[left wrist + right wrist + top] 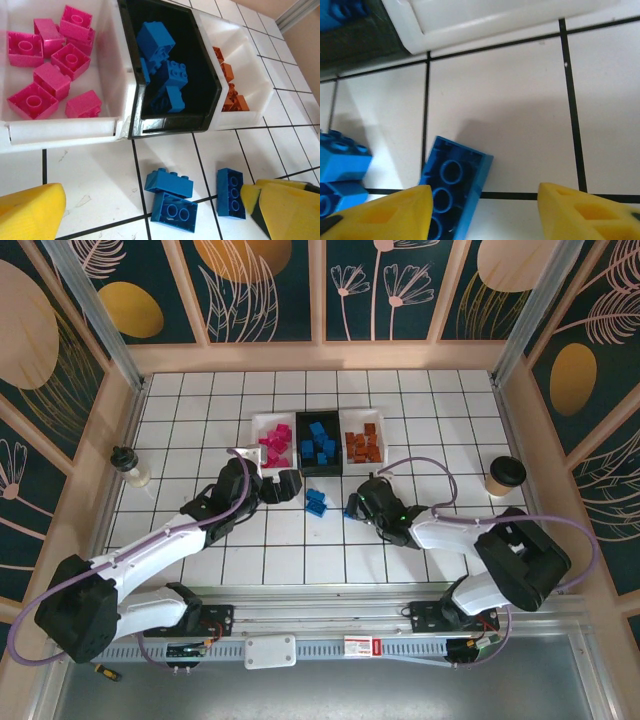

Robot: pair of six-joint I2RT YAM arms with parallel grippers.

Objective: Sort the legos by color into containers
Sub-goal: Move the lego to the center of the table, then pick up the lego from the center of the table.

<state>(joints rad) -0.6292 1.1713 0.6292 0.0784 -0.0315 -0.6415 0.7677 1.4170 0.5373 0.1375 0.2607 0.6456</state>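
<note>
Jaws stand apart and empty on both sides from my seat: right gripper point(485, 210) low over the tiles point(520, 125) with a blue lego point(452, 182) at one fingertip point(395, 210), left gripper point(150, 215) above three blue legos point(170, 181) lying just short of the black tray point(175, 125).

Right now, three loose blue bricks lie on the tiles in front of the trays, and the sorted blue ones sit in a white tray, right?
Not quite. The sorted blue bricks sit in the black tray, as the left wrist view shows. Three loose blue bricks do lie on the tiles.
</note>
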